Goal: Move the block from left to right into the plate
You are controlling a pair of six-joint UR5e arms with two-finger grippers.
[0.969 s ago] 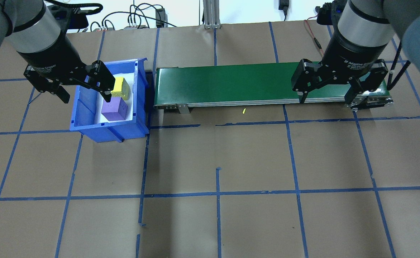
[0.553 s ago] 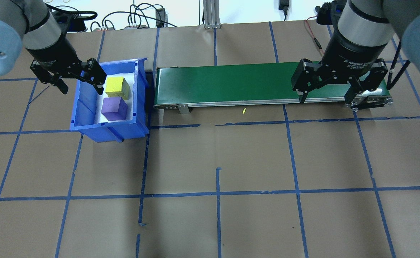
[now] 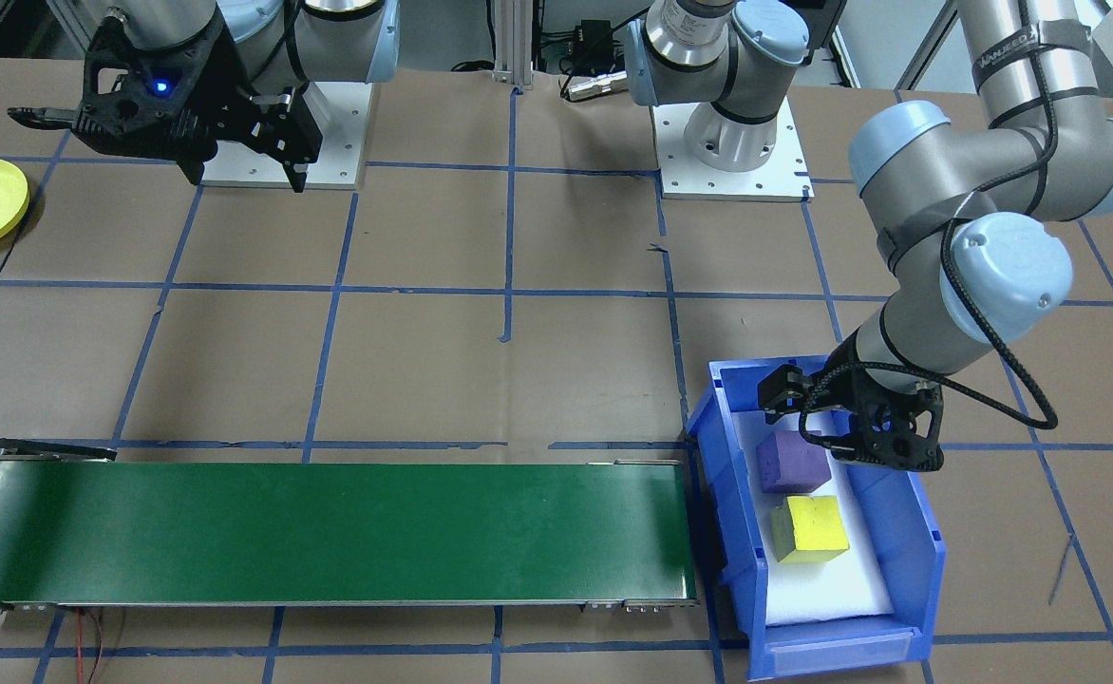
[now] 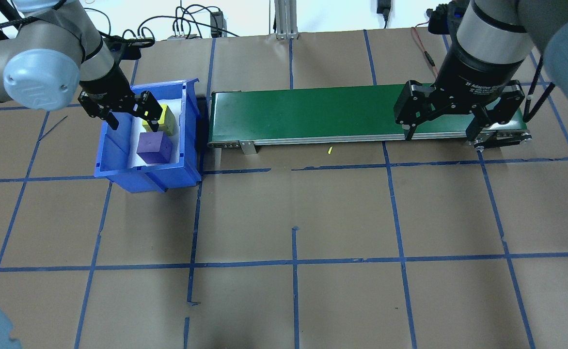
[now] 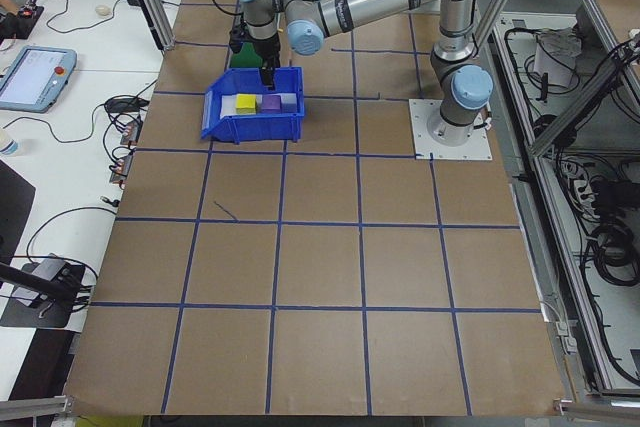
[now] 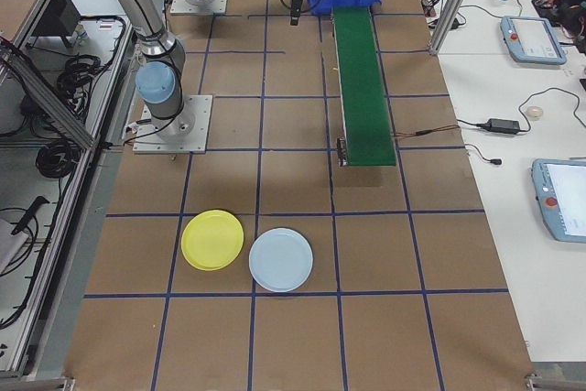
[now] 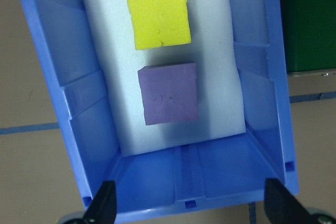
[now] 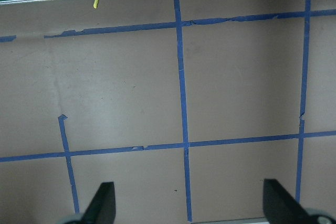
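Left gripper (image 4: 130,119): fingers spread apart, gripping nothing, hanging over the blue bin (image 4: 115,160).
Right gripper (image 4: 440,127): fingers apart, empty, above the table beside the green conveyor (image 4: 303,114).
Bin contents: purple block (image 7: 169,100) and yellow block (image 7: 159,13) on white foam, side by side, not touching.
Blocks versus left gripper: purple one nearer, just below the fingers.
Yellow plate (image 6: 212,240): empty, well apart from the bin, beside a pale blue plate (image 6: 281,259).
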